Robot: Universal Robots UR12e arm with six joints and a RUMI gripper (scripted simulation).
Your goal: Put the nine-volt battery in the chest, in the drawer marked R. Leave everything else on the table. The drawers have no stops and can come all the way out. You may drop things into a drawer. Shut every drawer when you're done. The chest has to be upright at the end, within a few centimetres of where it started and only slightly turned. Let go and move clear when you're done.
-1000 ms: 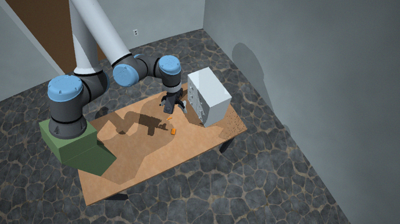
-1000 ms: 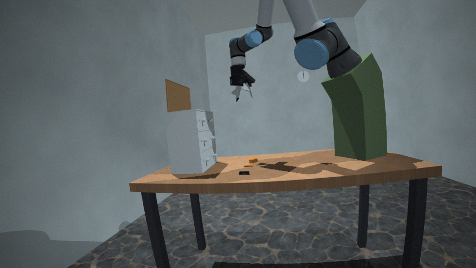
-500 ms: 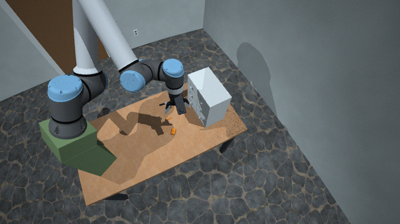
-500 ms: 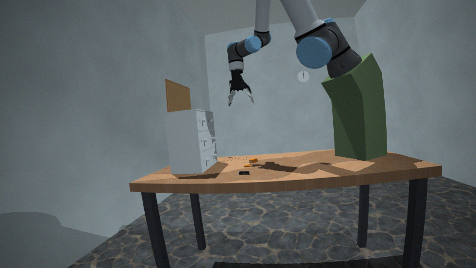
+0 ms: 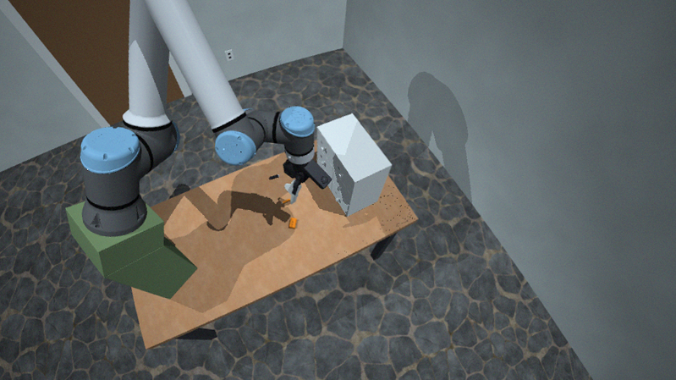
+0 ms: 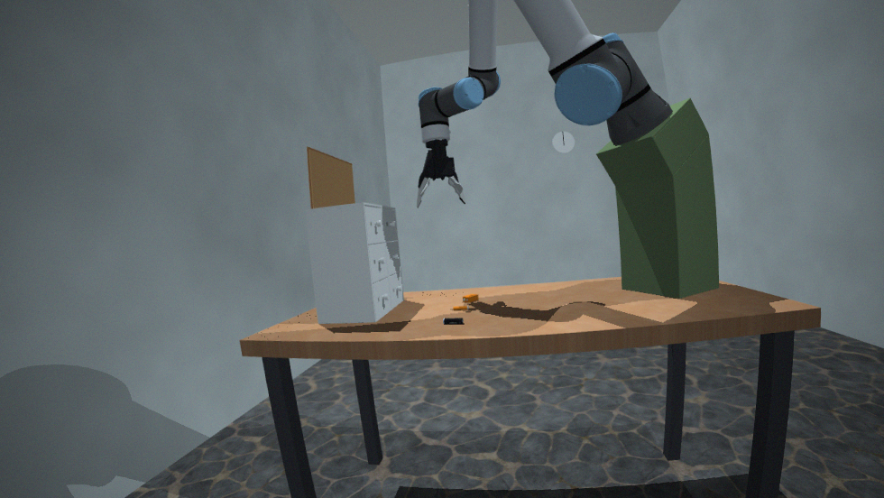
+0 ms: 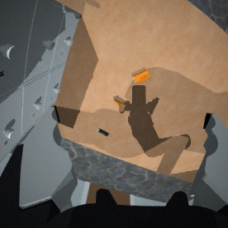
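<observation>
The white chest (image 5: 356, 146) (image 6: 340, 265) (image 7: 39, 39) stands upright with two columns of three drawers, all looking shut. A dark R shows at the left edge of the wrist view, beside a handle in the top row, in the column farther from the exterior camera. A small black block (image 5: 273, 176) (image 6: 453, 320) (image 7: 103, 132), perhaps the nine-volt battery, lies on the table in front of the chest; its markings are too small to read. My gripper (image 5: 293, 194) (image 6: 440, 204) (image 7: 131, 110) is open and empty, high above the table, in front of the chest.
An orange block (image 5: 293, 222) (image 6: 470, 298) (image 7: 142, 77) and a smaller orange and grey item (image 5: 285, 201) (image 6: 459, 308) (image 7: 119, 102) lie on the wooden table (image 5: 258, 283) (image 6: 525, 343). The green arm base (image 5: 139, 256) (image 6: 667, 216) is at the end opposite the chest.
</observation>
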